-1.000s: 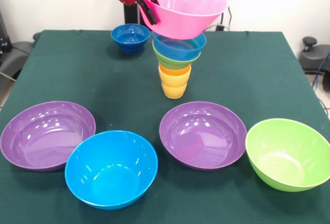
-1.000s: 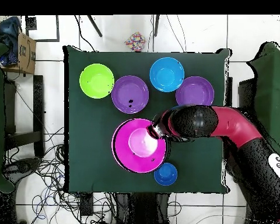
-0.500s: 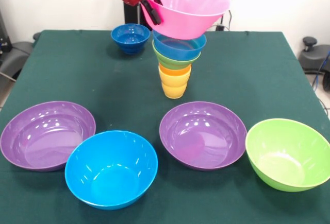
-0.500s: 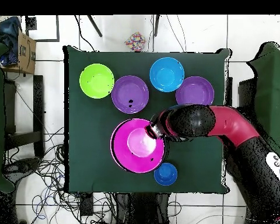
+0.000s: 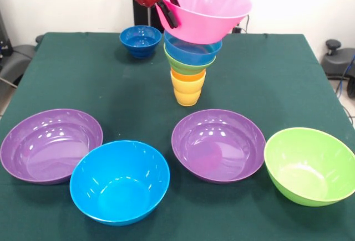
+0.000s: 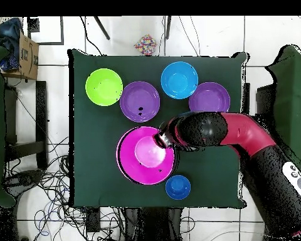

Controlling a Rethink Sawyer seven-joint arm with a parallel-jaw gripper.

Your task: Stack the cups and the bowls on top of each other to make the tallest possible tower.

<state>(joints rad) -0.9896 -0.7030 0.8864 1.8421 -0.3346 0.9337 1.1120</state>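
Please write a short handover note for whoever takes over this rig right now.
Gripper: jaws shut on the rim of the pink bowl, held tilted just above the tower.
Tower: yellow and orange cups at the bottom, then a small green bowl and a light blue bowl.
Done: four pieces stacked.
Left: seat the pink bowl; the small dark blue bowl, two purple bowls, the blue bowl and the green bowl remain on the table.

obstacles: 4 large bowls (image 5: 218, 144) in front | free: table (image 5: 77, 75) left of tower (image 5: 189, 69)
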